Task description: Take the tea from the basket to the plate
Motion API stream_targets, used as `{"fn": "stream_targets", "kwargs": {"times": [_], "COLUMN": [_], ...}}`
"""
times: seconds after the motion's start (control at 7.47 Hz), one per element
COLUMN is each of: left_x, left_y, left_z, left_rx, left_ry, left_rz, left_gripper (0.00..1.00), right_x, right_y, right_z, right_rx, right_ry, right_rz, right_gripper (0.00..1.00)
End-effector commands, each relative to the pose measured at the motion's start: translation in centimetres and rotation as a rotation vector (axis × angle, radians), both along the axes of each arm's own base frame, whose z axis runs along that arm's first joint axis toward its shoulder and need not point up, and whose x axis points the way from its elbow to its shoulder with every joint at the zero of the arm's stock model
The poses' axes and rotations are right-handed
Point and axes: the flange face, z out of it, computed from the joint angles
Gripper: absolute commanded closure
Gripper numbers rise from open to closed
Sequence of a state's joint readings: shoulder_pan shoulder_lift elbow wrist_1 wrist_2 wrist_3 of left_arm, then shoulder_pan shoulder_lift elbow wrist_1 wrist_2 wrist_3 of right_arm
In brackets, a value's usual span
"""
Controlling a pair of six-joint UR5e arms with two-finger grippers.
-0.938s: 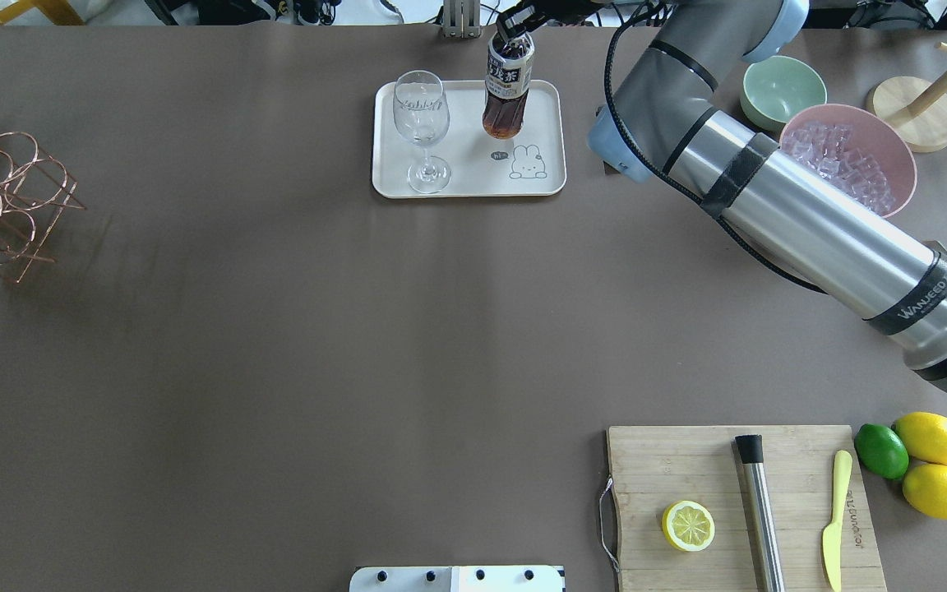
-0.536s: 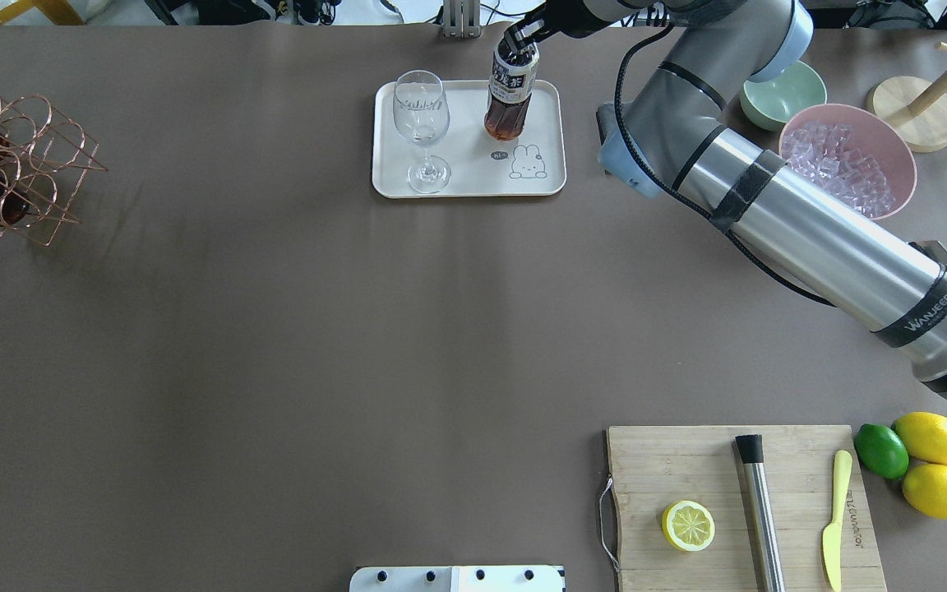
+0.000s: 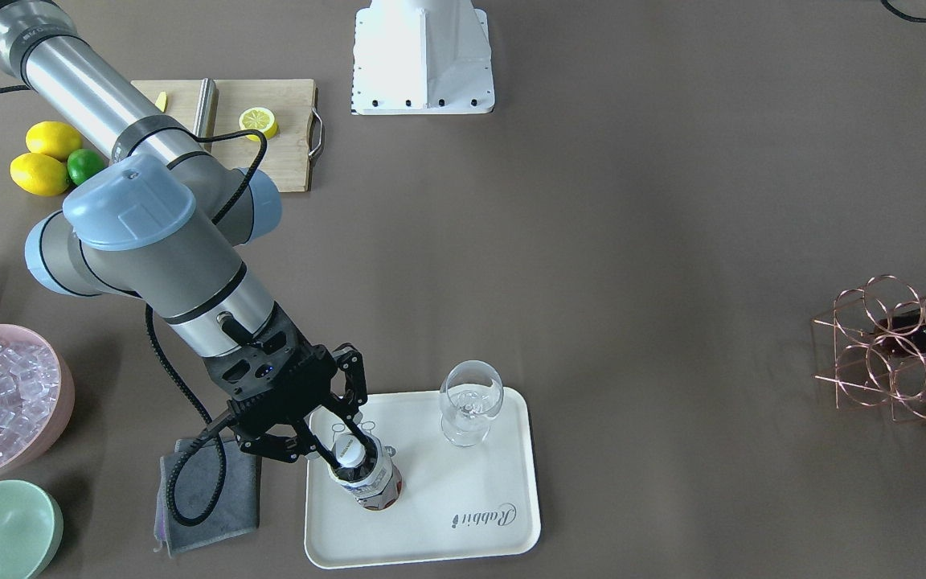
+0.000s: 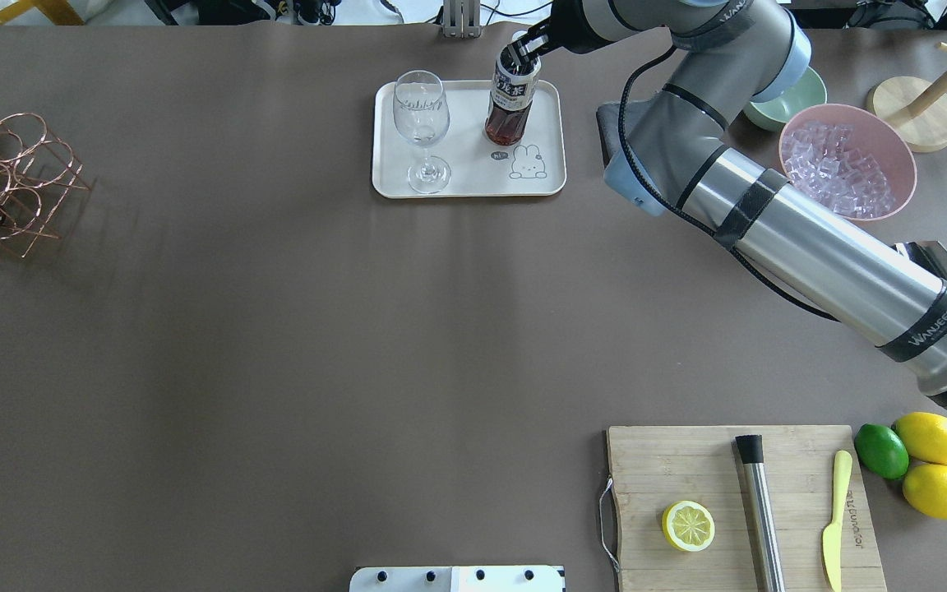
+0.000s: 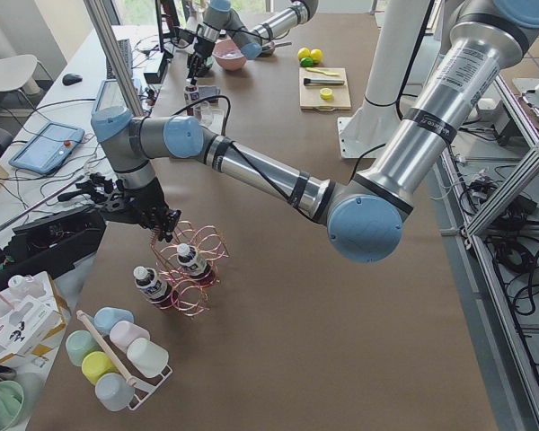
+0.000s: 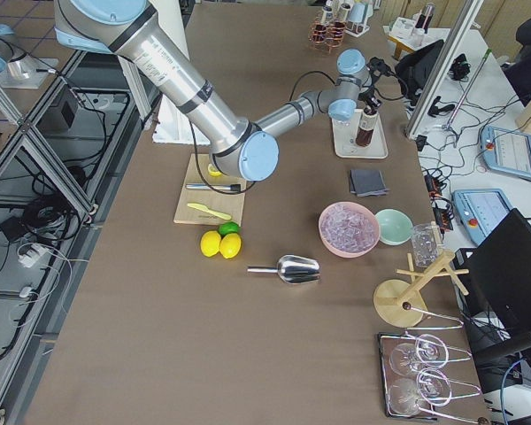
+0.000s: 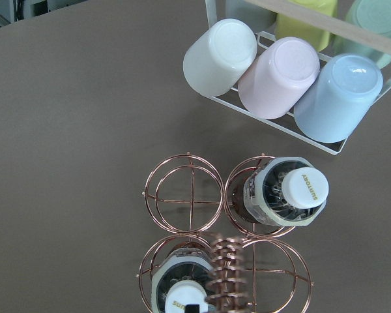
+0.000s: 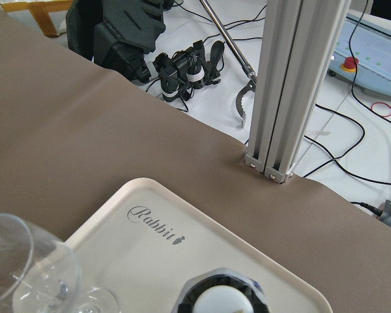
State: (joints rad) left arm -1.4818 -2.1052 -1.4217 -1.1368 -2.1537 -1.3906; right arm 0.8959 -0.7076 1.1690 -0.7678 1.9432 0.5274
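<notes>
Tea (image 3: 366,480) was tilted over the plate (image 3: 463,482) at lower centre, my right tool (image 3: 350,454) clamped round its neck, only setting it upright and release remaining.

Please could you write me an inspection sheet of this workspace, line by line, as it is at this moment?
Surface: brown table cover, no spill seen.
Job's things: small clear bottle of dark tea with white cap is held tilted over cream rectangular plastic tray; rose-gold wire basket holds two more such bottles.
Clutter: empty wine glass on the tray; wooden cutting board with lemon half, steel muddler, yellow knife; pink bowl of ice.
Grippers: right gripper closed on the bottle's neck; left gripper at the basket's coiled handle, state unclear.
Cables: black cable loops beside the right wrist.
Surroundings: aluminium post at the table edge near the tray.
</notes>
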Motion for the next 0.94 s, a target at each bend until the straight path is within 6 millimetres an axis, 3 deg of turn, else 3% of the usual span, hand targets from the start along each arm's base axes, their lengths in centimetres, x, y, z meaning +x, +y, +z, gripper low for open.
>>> {"fn": "stream_targets", "kwargs": {"times": [0.0,0.13,0.27,0.4,0.54,0.67,0.8], "left_x": [0.3,0.3,0.3,0.3,0.3,0.3,0.3], "left_y": [-0.2,-0.1,0.0,0.2,0.3,0.3,0.5], "left_z": [0.2,0.4,0.6,0.7,1.2,1.1,0.8], "left_rx": [0.003,0.009,0.018,0.023,0.034,0.027,0.02], "left_ry": [0.001,0.0,0.003,0.003,0.004,0.002,0.002], "left_rz": [-0.013,-0.011,-0.011,-0.011,-0.016,-0.03,-0.051], "left_gripper": [1.0,1.0,0.88,0.43,0.35,0.28,0.19], "right_x": [0.0,0.0,0.1,0.3,0.6,0.6,0.7], "right_y": [0.2,0.2,0.2,0.6,1.0,1.1,1.2], "right_z": [0.3,0.3,0.3,0.0,-0.4,-0.5,-0.6], "right_rx": [0.001,0.001,0.001,-0.016,-0.015,-0.016,-0.014], "right_ry": [-0.004,-0.004,-0.005,-0.023,-0.037,-0.04,-0.043], "right_rz": [0.002,0.002,0.002,0.008,0.005,0.002,0.003], "right_gripper": [1.0,1.0,1.0,1.0,0.32,0.0,0.0]}}
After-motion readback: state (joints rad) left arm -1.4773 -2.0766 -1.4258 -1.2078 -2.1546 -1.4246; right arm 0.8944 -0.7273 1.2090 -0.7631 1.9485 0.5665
